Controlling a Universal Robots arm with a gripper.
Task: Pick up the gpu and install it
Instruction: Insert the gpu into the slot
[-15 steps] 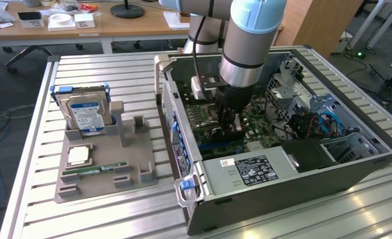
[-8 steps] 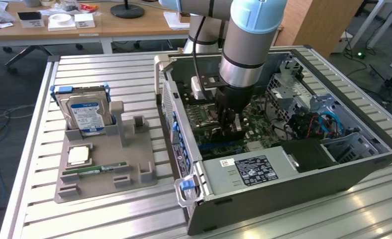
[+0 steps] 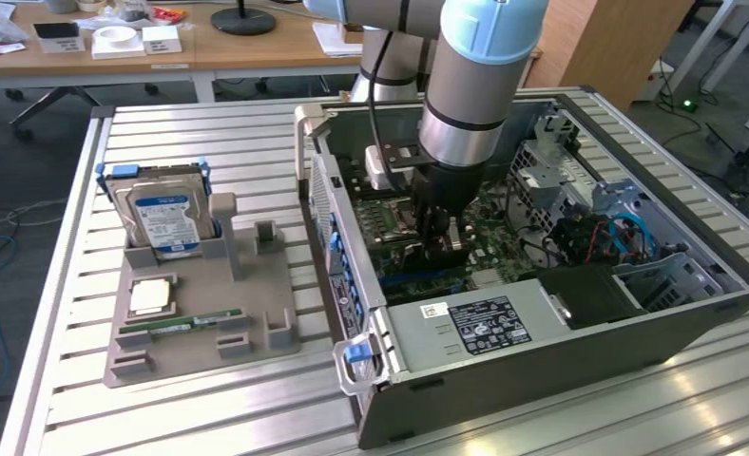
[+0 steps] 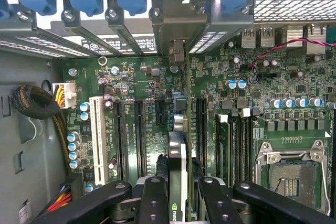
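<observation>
Near the centre of the exterior frame the gripper (image 3: 442,249) reached down inside the open computer case (image 3: 679,313), its fingers (image 4: 156,203) pinching the gpu (image 4: 177,182) by the card's upper edge. In the wrist frame the card stood on edge at lower centre, seen edge-on between the black fingers, directly over the motherboard (image 4: 142,72) and lined up with the long expansion slots and the metal bracket at the case's rear wall. At the left of the exterior frame, on the slatted table (image 3: 210,128), a grey holder tray (image 3: 178,356) carried a blue-labelled hard drive (image 3: 162,220) standing upright and a green memory stick (image 3: 182,326) standing on its long edge.
</observation>
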